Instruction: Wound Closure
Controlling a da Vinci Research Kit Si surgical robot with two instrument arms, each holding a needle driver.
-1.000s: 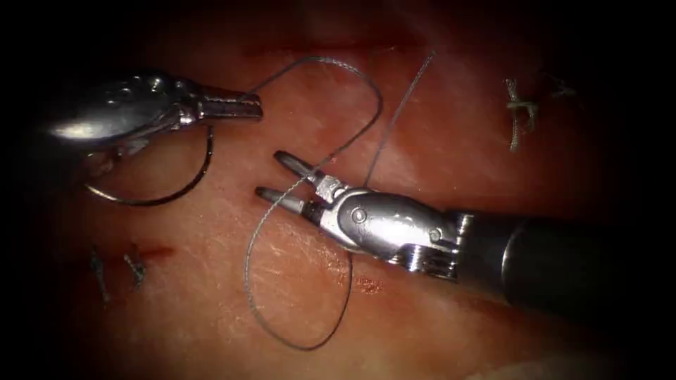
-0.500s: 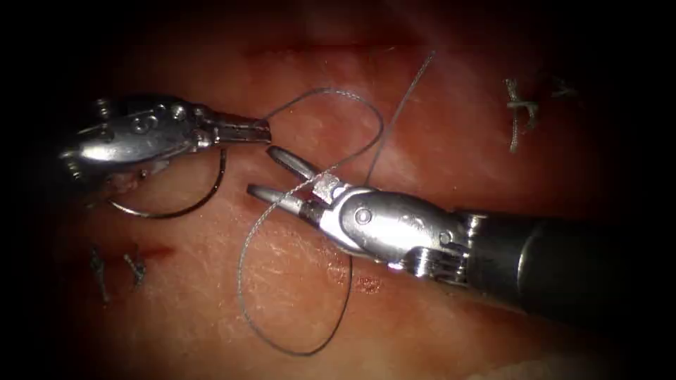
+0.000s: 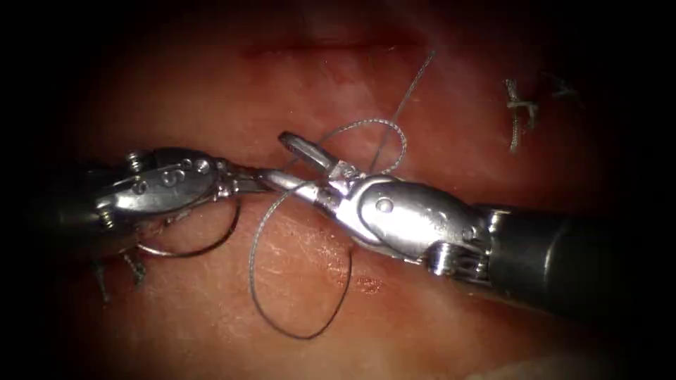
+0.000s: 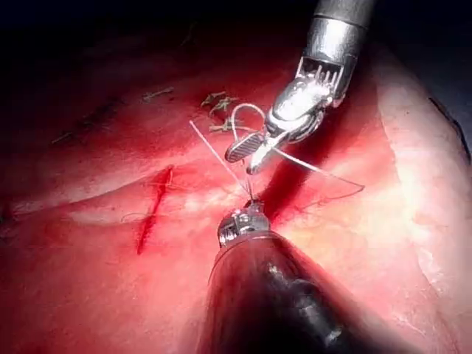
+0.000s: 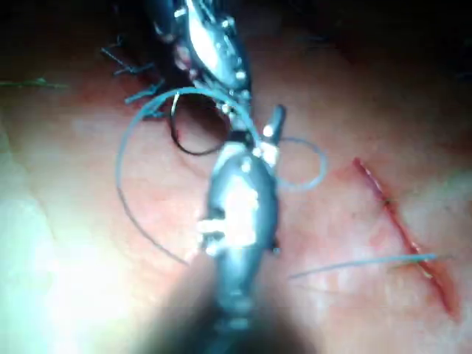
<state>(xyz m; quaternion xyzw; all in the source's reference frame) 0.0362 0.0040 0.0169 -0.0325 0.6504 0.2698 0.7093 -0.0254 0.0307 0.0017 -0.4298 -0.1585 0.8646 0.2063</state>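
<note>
the left tool (image 3: pixel 262 179) is closed on the thread (image 3: pixel 296 331) near the needle (image 3: pixel 211 243), whose curve hangs free beneath it, above the tissue (image 3: pixel 303 274) and not in it. the right tool (image 3: pixel 285 160) is spread wide, holding nothing, thread looped round it. the cut (image 3: pixel 331 48) lies beyond them.

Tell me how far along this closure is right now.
Done: knotted stitches with cut ends sit at the right. In hand: the left tool is shut on the thread, the needle hanging free above the tissue below it; the right tool is open, thread looped around it. Left: the cut at the top remains open.
</note>
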